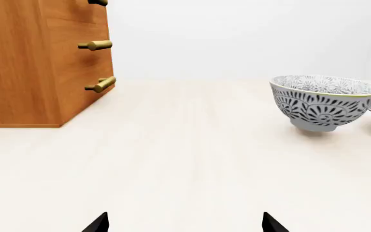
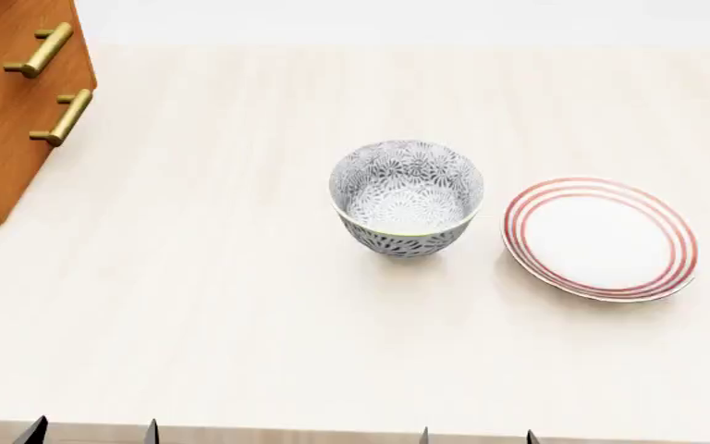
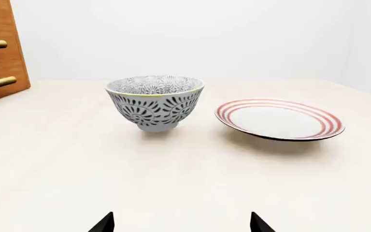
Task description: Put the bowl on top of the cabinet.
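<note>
Bowl: rigid, glazed, likely slippery and breakable; stands ahead of both pincers, untouched.
Hold: pinch rim wall.
Left pincer: tips apart, empty.
Right pincer: tips apart, empty.

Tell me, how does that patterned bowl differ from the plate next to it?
The bowl is deep with tall sides; the plate is wide and shallow. The bowl carries a dense dark floral pattern inside and out, while the plate is plain white with red rings near its rim. The bowl is nearer the cabinet than the plate. Both are round, empty and rest upright on the same pale table.
</note>
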You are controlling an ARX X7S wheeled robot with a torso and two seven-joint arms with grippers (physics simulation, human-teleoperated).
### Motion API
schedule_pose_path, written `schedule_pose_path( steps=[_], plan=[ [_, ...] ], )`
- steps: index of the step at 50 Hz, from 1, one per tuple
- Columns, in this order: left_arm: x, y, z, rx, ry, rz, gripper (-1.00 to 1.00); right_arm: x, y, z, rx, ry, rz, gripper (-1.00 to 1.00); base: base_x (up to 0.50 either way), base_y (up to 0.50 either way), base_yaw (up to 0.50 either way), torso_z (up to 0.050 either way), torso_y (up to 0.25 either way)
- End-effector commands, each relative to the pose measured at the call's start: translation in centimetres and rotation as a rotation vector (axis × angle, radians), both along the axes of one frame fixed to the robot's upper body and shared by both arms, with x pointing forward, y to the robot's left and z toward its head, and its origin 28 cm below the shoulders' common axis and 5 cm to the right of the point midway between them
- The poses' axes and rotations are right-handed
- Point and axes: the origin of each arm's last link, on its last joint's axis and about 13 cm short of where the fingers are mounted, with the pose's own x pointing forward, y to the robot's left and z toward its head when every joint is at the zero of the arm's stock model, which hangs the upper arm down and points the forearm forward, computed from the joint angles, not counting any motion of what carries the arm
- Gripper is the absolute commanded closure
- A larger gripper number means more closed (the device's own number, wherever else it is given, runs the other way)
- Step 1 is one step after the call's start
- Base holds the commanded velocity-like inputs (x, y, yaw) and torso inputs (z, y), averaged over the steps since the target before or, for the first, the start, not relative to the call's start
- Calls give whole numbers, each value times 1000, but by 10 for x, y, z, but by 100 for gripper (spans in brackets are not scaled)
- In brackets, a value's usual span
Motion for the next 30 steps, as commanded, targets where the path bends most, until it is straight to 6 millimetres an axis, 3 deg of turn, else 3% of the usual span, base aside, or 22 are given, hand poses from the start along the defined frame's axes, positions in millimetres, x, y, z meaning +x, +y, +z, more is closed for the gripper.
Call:
schedule_pose_path(
  steps=[1, 30],
  plan=[
    [0, 1, 1, -1, -1, 2, -100, 0, 1, -1, -6, 4, 5, -100, 0, 0, 0, 0, 0],
    [-8, -2, 6, 5, -27, -50, -100, 0, 1, 2, 18, 13, -4, -100, 0, 0, 0, 0, 0]
  ],
)
